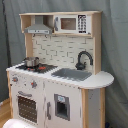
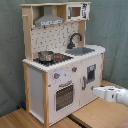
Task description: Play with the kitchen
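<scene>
Kitchen (image 1: 55,75) unit stood upright against a grey fabric backdrop (image 1: 112,45) in the first exterior view. Its white countertop (image 1: 97,80) carried a grey sink (image 1: 71,74), a black faucet (image 1: 83,59) and a hob with a small metal pot (image 1: 31,62). A range hood (image 1: 38,27) and a microwave panel (image 1: 72,23) sat under the upper shelf. Part of the arm was visible there.

In the second exterior view, the kitchen (image 2: 60,65) rested on a light wooden floor (image 2: 95,112) before the same grey curtain. The gripper (image 2: 96,91) entered from the second exterior view's right, near the lower cabinet door (image 2: 90,75); it was open.
</scene>
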`<move>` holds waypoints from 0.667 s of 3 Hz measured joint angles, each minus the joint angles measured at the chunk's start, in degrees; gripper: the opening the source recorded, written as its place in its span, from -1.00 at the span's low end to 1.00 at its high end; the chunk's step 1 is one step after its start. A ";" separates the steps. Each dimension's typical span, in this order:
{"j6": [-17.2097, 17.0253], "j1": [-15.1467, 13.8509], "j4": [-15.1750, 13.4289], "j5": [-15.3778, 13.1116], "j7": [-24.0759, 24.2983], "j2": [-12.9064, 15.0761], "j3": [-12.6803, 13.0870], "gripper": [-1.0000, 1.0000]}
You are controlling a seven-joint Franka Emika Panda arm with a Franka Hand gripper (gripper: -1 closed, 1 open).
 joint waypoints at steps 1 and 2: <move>1.35 -4.68 3.48 -0.01 4.17 -0.13 -0.03 1.00; 2.45 -8.34 6.04 -0.02 7.61 -0.20 -0.06 1.00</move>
